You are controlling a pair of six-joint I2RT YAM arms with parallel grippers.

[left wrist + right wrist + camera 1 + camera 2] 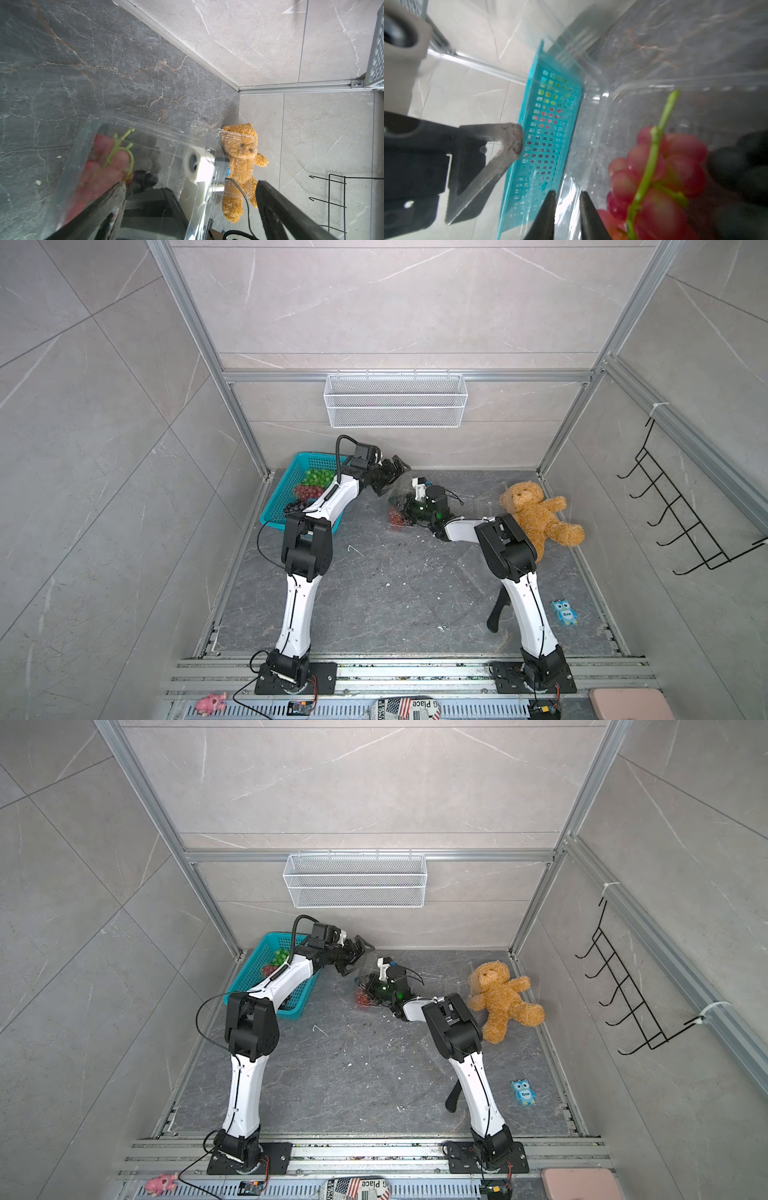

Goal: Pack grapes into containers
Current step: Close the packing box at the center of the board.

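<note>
Teal plastic marks the perforated basket (277,506) at the left of the dark stone worktop (395,593) in both top views. Green grapes (318,477), a red bunch (306,492) and a dark bunch (294,507) lie in it, partly hidden behind the left arm.

Just right of the basket, near the middle of the frame at the back of the worktop, sits a clear clamshell container (400,497). Inside it is a cluster of red grapes (395,517), whose green stem (652,158) shows in the right wrist view.

The left jaws stand wide open just beside the container on its basket side. One grey pad (510,141) shows close to the plastic; whether it touches cannot be told.

The right jaws reach the container from the right of the frame. In the right wrist view they are a narrow gap apart, with the thin clear wall running through that gap and the red grapes just inside.

In the left wrist view a second clear clamshell (236,162) lies against a brown teddy bear (536,518), which is at the right of the worktop. A blue owl toy (565,612) lies at the lower right. A white wire mesh basket (395,400) hangs on the back wall, upper middle.
</note>
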